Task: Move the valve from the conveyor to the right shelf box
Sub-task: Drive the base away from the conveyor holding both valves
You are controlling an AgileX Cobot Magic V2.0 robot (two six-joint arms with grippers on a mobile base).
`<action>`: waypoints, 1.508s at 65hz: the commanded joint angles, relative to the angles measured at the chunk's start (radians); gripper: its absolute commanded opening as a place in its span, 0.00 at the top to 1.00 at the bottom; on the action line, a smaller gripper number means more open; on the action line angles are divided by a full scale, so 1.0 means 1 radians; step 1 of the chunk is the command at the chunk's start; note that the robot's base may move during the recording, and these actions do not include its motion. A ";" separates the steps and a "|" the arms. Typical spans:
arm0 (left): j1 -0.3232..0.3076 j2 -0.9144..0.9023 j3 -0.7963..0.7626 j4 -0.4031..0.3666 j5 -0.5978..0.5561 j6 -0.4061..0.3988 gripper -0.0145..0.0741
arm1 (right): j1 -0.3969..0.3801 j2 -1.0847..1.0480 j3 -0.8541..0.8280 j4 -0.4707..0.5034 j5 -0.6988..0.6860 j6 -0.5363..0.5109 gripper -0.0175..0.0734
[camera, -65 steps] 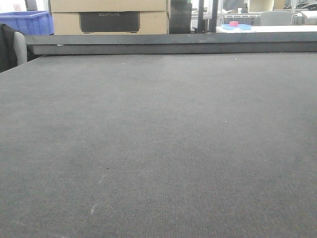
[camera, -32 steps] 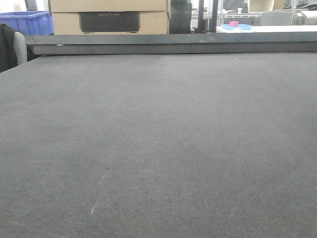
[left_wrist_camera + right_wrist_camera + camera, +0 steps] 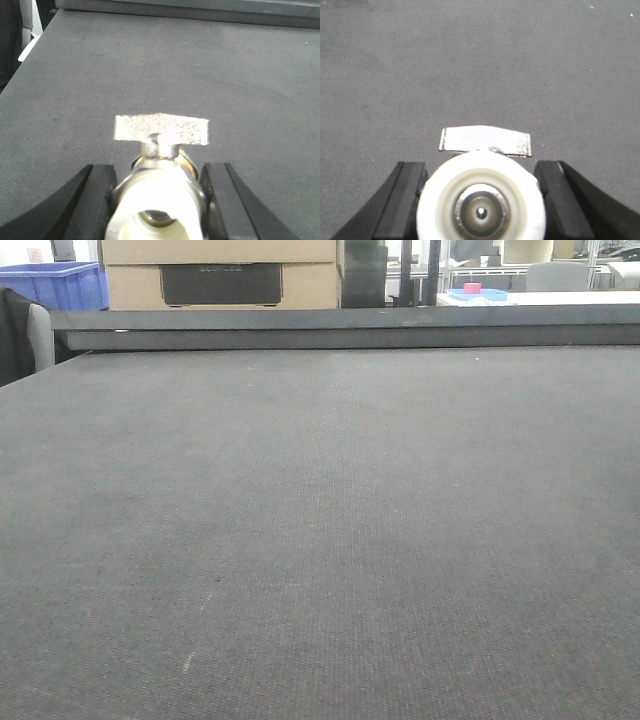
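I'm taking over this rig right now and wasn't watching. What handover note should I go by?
Left gripper: shut on the left valve, whose white cap faces the wrist camera.
Right gripper: shut on the right valve, with its white cap also facing the camera.
Both valves are over the conveyor. Whether they are lifted off it cannot be told. The front view shows neither arms nor valves.
Done: both valves appear gripped.
Left: carry them to the right shelf box, which no view shows, and release.
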 commanded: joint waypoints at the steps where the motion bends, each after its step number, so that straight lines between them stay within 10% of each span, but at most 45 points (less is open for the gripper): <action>1: -0.005 -0.011 -0.007 -0.006 -0.049 0.001 0.96 | -0.005 -0.012 -0.007 -0.004 -0.074 -0.002 0.99; 98: -0.005 -0.011 -0.007 -0.006 -0.049 0.001 0.96 | -0.005 -0.012 -0.007 -0.004 -0.078 -0.002 0.99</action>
